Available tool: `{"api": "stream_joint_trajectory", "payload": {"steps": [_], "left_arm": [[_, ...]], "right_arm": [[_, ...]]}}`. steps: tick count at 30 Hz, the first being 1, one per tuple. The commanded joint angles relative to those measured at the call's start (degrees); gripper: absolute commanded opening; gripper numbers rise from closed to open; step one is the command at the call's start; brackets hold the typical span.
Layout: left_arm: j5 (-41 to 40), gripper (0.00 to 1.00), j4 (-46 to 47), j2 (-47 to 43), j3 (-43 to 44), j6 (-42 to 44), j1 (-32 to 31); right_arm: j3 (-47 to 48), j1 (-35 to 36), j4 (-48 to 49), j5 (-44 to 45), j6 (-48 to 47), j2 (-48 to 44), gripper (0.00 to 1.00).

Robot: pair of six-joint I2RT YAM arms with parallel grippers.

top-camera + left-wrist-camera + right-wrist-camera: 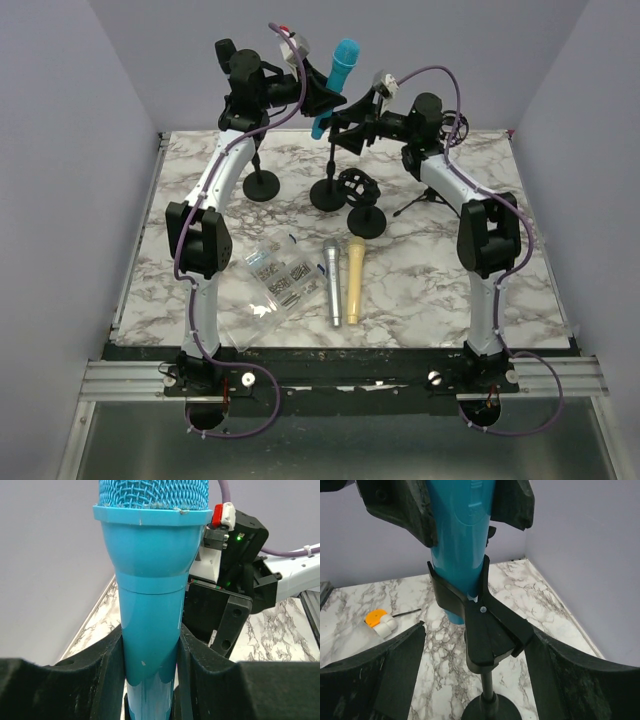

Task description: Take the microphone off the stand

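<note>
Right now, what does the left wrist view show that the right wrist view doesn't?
Left wrist only: the mesh head of the blue microphone. Right wrist only: the stand clip cupping its lower end, with the pole and base below. Both: the left gripper clamped on the microphone's body.

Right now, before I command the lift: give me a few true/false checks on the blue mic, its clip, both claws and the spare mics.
1. The blue microphone sits in the stand's clip. True.
2. The left claw is open and clear of the microphone. False: its fingers press the body from both sides.
3. The right claw is shut on the clip. False: its fingers stand apart, one on each side of the clip.
4. A silver microphone and a gold microphone lie side by side on the table. True.
</note>
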Motion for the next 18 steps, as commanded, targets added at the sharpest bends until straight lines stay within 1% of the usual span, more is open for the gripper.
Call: {"api": "stream_joint_trajectory", "payload": {"steps": [1,3,6,11,16,17,18], "left_arm": [[2.53,0.0,6.17,0.17,-0.46,-3.8,0.37],[2.62,0.0,6.09,0.25,-0.52,-3.8,0.44],[2.84,0.0,5.42,0.41,-0.4,-3.56,0.46],[3.5,0.0,4.49,0.26,-0.39,-2.99,0.46],[3.6,0.0,3.46,0.16,-0.45,-1.95,0.46],[3.59,0.0,3.46,0.12,-0.4,-2.0,0.52],[3.59,0.0,3.51,0.15,-0.4,-2.04,0.54]], "right_arm": [[2.72,-0.19,8.24,-2.26,4.57,3.08,0.77],[2.51,-0.19,10.0,-2.35,5.77,3.73,0.73],[3.42,-0.2,10.36,-2.91,6.68,4.86,0.68],[3.3,-0.14,9.57,-3.31,5.94,4.45,0.57],[3.96,-0.2,8.41,-3.49,5.45,4.41,0.55],[4.44,-0.19,8.11,-3.67,5.45,4.72,0.54],[4.8,-0.19,7.75,-3.8,5.49,5.0,0.5]]}}
